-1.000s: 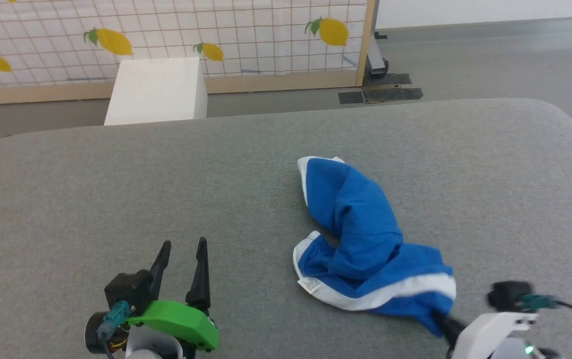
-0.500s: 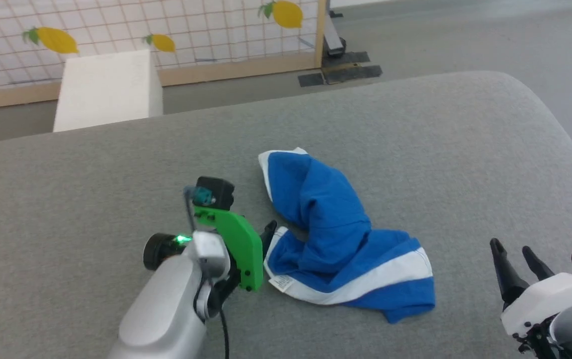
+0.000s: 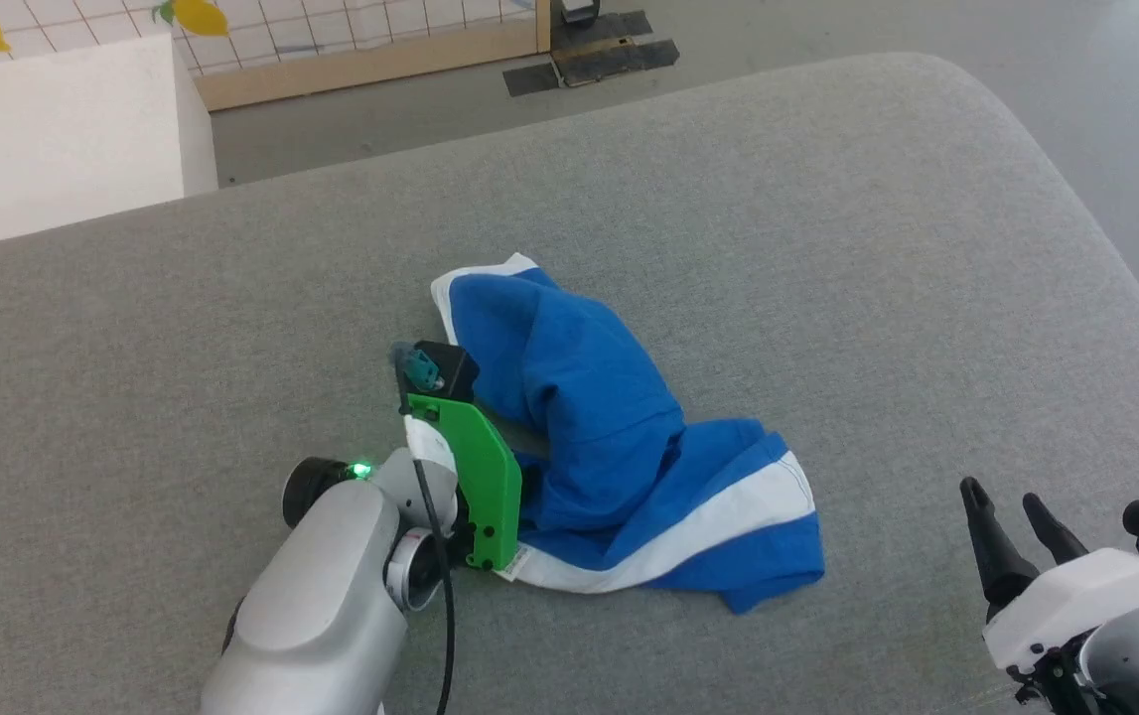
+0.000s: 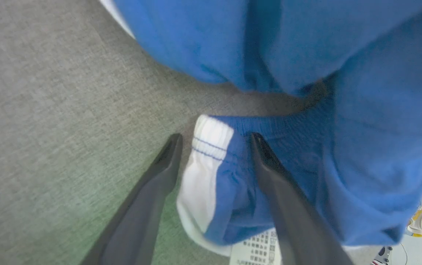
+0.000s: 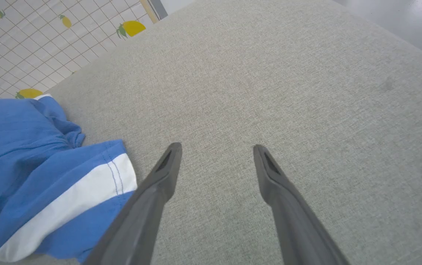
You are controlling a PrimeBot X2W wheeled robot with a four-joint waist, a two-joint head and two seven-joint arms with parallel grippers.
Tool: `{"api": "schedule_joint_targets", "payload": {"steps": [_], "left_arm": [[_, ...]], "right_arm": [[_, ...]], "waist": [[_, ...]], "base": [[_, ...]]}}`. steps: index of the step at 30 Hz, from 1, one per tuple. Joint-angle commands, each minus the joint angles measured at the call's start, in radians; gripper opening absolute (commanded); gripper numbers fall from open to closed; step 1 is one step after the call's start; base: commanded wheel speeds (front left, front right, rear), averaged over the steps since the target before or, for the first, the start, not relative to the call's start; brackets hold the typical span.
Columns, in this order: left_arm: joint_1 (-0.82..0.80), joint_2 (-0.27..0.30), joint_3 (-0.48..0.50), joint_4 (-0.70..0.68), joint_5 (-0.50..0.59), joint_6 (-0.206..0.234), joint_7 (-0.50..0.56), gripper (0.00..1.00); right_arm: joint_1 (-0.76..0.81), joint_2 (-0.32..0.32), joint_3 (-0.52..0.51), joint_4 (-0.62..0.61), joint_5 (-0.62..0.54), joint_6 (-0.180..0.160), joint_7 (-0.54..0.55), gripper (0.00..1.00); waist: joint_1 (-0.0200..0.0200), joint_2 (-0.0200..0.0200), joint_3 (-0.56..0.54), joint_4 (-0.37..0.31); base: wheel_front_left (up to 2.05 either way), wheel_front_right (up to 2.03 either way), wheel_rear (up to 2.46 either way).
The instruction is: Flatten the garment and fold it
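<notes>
At the lower right of the head view the right gripper (image 3: 1001, 494) hovers over bare cushion, its fingers apart and holding nothing, well apart from the cloth. Just left of centre, the left gripper (image 4: 216, 138) is down at the near-left edge of the garment (image 3: 619, 437). In the wrist view its spread fingers straddle a white-striped corner (image 4: 211, 147) of the hem without yet pinching it, and the care tag (image 4: 258, 250) lies just below. To do this grasp well, I judge the fingers should close on that single corner layer only, low against the grey padded surface (image 3: 827, 248), then draw outward so the bunched folds open rather than drag as a lump. The shorts lie crumpled in the middle of the frame. Their long axis runs diagonally from the blue end at lower right to a white-trimmed end pointing toward the upper left, with the broad white stripe along the near edge. Beyond the surface, a white block (image 3: 82, 129) stands at upper left.
</notes>
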Motion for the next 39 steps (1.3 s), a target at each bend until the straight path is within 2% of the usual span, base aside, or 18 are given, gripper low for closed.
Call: {"api": "schedule_joint_targets", "payload": {"steps": [1,5,9,16,21,25,26,27,31,33,34,36,39], "left_arm": [[-0.003,0.005,0.005,0.007,-0.004,0.006,-0.016,0.00],[0.004,-0.009,0.088,-0.023,-0.067,0.026,-0.113,0.00],[0.021,-0.017,0.221,-0.096,-0.152,0.063,-0.237,0.00],[0.194,-0.013,0.449,-0.207,-0.250,0.193,-0.413,0.00],[0.366,-0.029,0.525,-0.226,-0.271,0.277,-0.463,0.00],[0.458,-0.047,0.534,-0.221,-0.294,0.304,-0.460,0.00],[0.466,-0.049,0.530,-0.220,-0.298,0.299,-0.458,0.45],[0.466,-0.050,0.526,-0.223,-0.299,0.289,-0.462,1.00],[0.431,-0.014,0.498,-0.274,-0.244,0.227,-0.542,1.00],[0.413,0.033,0.469,-0.320,-0.163,0.184,-0.639,1.00],[0.416,0.067,0.439,-0.360,-0.086,0.154,-0.729,1.00],[0.434,0.087,0.420,-0.398,-0.019,0.146,-0.801,1.00],[0.484,0.094,0.395,-0.447,0.072,0.154,-0.842,1.00]], "right_arm": [[-0.023,0.000,0.005,0.004,0.003,-0.001,-0.010,1.00],[-0.024,0.000,0.011,0.011,0.004,-0.001,-0.017,1.00],[-0.021,0.000,0.009,0.013,-0.013,-0.001,-0.012,1.00],[-0.020,0.000,0.031,0.005,-0.022,-0.001,0.007,1.00],[-0.007,0.000,0.043,0.001,-0.023,-0.001,0.017,1.00],[0.007,0.000,0.047,0.000,-0.022,-0.001,0.023,1.00],[0.010,0.000,0.050,0.000,-0.022,-0.001,0.025,1.00],[0.013,0.000,0.053,0.000,-0.022,-0.001,0.027,1.00],[0.023,0.000,0.067,-0.006,-0.024,-0.001,0.034,1.00],[0.025,0.000,0.086,-0.015,-0.028,-0.001,0.044,1.00],[0.021,0.000,0.112,-0.025,-0.035,-0.001,0.059,1.00],[0.012,0.000,0.144,-0.030,-0.042,-0.001,0.085,1.00],[-0.015,0.000,0.200,-0.018,-0.064,-0.001,0.158,1.00]], "waist": [[0.0000,-0.0001,0.007,0.006],[0.0000,-0.0001,-0.002,0.041],[0.0000,-0.0001,-0.023,0.095],[0.0000,-0.0001,-0.067,0.192],[0.0000,-0.0001,-0.090,0.249],[0.0000,-0.0001,-0.103,0.282],[0.0000,-0.0001,-0.107,0.289],[0.0000,-0.0001,-0.111,0.293],[0.0000,-0.0001,-0.130,0.312],[0.0000,-0.0001,-0.138,0.315],[0.0000,-0.0001,-0.144,0.314],[0.0000,-0.0001,-0.149,0.312],[0.0000,-0.0001,-0.150,0.313]], "base": [[0.00,0.00,0.00],[0.00,0.00,0.00],[0.00,0.00,0.00],[0.00,0.00,0.00],[0.00,0.00,0.00],[0.00,0.00,0.00],[0.00,0.00,0.00],[0.00,0.00,0.00],[0.00,0.00,0.00],[0.00,0.00,0.00],[0.00,0.00,0.00],[0.00,0.00,0.00],[0.00,0.00,0.00]]}}
